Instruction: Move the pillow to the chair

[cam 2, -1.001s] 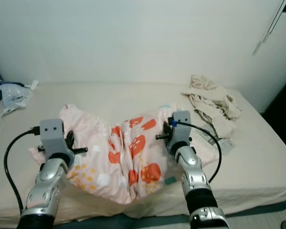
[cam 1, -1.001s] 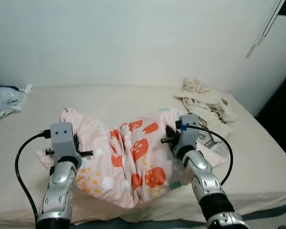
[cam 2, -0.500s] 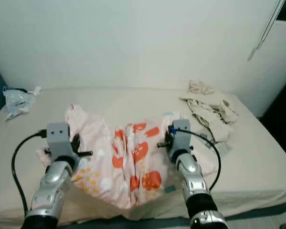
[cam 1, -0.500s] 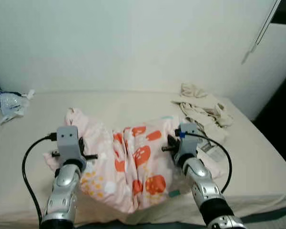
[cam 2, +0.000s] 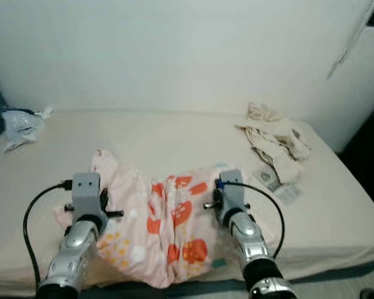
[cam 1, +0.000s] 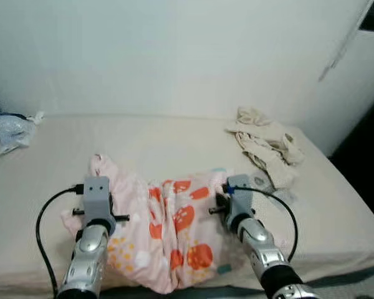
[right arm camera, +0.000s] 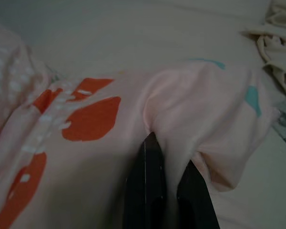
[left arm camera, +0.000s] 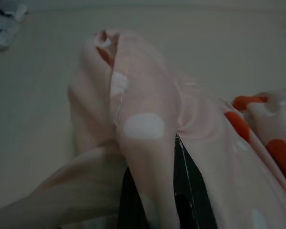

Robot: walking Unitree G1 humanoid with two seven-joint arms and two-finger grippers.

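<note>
The pillow (cam 1: 174, 233) is pink with orange and white prints and sags between my two arms at the bed's front edge. My left gripper (left arm camera: 155, 167) is shut on a fold at the pillow's left end; pink cloth is squeezed between its black fingers (left arm camera: 190, 191). My right gripper (right arm camera: 170, 152) is shut on the pillow's right corner (right arm camera: 200, 109), with the fabric bunched over its fingers (right arm camera: 145, 181). In the eye views the left wrist (cam 1: 96, 196) and right wrist (cam 1: 237, 196) sit at either end of the pillow, which hides the fingertips.
The beige bed (cam 1: 162, 140) runs back to a white wall. A heap of beige clothes (cam 1: 265, 140) lies at the back right, with a printed leaflet (cam 2: 268, 177) beside it. A plastic bag (cam 1: 9, 124) lies at the far left. A dark gap borders the bed's right side.
The whole view of the bed is nearly the same. Both arms and the pillow sit lower and smaller in the picture, nearer the front edge. Both grips are unchanged.
</note>
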